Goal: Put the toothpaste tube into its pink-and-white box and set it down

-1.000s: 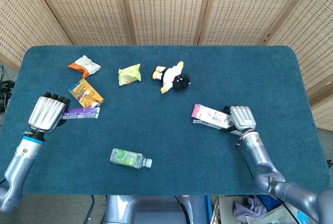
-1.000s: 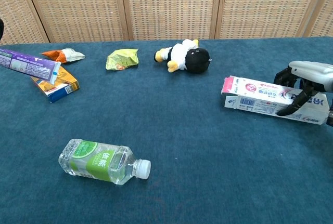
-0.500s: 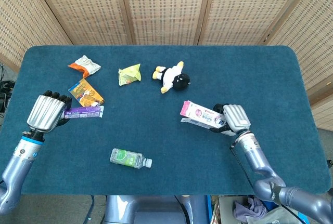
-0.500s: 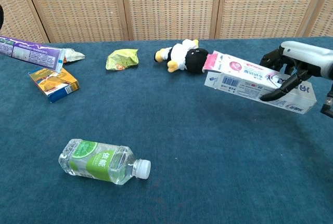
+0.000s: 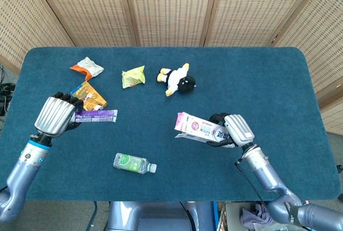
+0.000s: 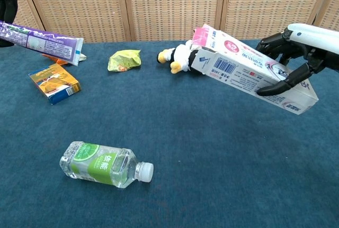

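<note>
My right hand [image 5: 233,129] [image 6: 296,53] grips the pink-and-white box [image 5: 198,129] [image 6: 249,69] near its right end and holds it above the table, its open pink end pointing left. My left hand [image 5: 56,116] holds the purple toothpaste tube [image 5: 96,116] [image 6: 42,37] by one end, off the table at the left, with its white end pointing right toward the box. In the chest view only a dark corner of the left hand [image 6: 7,3] shows. A wide gap separates tube and box.
On the blue table [image 5: 257,75] lie a water bottle [image 5: 134,163] [image 6: 106,164] at front left, an orange carton [image 5: 88,96] [image 6: 54,82], an orange-white packet [image 5: 87,68], a yellow-green packet [image 5: 133,76] [image 6: 124,60] and a penguin plush [image 5: 178,80] [image 6: 180,57] at the back.
My right hand has lifted the box off the table and carried it left. My left hand has raised the tube and moved it right, toward the middle.
</note>
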Controlling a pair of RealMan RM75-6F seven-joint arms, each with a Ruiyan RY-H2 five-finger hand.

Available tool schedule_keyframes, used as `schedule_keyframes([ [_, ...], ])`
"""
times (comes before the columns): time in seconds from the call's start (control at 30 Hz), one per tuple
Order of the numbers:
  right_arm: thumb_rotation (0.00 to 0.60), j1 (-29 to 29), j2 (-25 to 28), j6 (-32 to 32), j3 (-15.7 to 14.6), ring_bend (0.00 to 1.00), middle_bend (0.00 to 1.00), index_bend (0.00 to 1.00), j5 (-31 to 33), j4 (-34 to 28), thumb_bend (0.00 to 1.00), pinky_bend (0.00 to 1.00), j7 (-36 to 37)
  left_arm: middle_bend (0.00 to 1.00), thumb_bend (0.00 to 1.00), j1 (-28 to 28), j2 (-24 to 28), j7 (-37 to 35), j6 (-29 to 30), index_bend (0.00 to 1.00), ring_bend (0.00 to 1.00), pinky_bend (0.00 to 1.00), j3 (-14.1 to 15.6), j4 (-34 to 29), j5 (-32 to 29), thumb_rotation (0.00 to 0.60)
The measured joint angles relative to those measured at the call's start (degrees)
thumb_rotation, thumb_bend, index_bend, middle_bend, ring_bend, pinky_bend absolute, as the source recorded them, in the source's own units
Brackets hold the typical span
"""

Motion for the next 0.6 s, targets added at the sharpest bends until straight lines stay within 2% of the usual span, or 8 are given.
schedule_keyframes([
  [0.37, 0.600, 0.23, -1.94, 0.12, -1.18, 0.44, 0.57, 0.66, -0.93, 1.41, 0.04, 0.51, 0.86, 0.67, 0.24, -2.21, 1.80, 0.22, -4.38, 0.77, 0.55, 0.50, -1.50, -9.78, -3.14, 0.600],
  [0.6, 0.600, 1.23, -2.81, -0.25, -0.17, 0.44, 0.57, 0.66, -0.02, 1.07, 0.04, 0.51, -0.14, 0.67, 0.24, -4.44, 2.44, 3.80, -8.14, 0.77, 0.55, 0.50, -2.77, -16.18, -9.69, 0.600],
])
